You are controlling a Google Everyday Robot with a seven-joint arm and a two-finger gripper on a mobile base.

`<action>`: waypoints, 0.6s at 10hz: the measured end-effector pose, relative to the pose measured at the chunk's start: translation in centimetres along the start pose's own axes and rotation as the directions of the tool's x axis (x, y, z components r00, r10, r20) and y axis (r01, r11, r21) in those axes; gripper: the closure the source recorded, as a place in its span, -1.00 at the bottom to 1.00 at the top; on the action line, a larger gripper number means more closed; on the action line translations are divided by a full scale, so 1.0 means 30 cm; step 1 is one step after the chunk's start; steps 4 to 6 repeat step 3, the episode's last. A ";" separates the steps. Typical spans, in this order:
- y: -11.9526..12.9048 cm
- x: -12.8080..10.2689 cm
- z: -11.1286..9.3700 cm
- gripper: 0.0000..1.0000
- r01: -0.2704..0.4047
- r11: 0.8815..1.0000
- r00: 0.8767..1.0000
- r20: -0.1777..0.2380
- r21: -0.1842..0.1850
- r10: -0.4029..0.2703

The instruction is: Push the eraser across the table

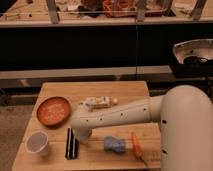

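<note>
The robot's white arm (131, 115) reaches from the big rounded body at the right edge across the table (95, 90) toward its left part, bending down at an elbow-like end near the table's middle left. The gripper (80, 137) hangs below that bend, just beside the eraser (71, 143); from this view the arm's casing covers most of it, so it cannot be told how far open it is or whether it actually touches the eraser. The eraser lies flat on the wood at about 7 o'clock from the table's centre, its long side running toward and away from the camera, with the pale line showing down its middle. At 9 o'clock from the eraser stands a white cup (37, 142), near the table's front left corner. At 11 o'clock from the eraser sits an orange plate (53, 110). Behind the arm, near the middle of the table, lies a pale packet (97, 103). At 3 o'clock from the eraser, apart from it, rests a wavy blue sponge (115, 145), and just beyond that, further right, a carrot (135, 143) lies at a slight slant close to the robot's body.
</note>
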 end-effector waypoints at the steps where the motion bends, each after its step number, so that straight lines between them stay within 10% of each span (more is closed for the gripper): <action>1: -0.024 -0.021 0.005 1.00 0.016 1.000 1.000 -0.002 0.005 -0.016; 6: -0.031 -0.029 0.005 1.00 0.017 1.000 1.000 0.004 0.009 -0.017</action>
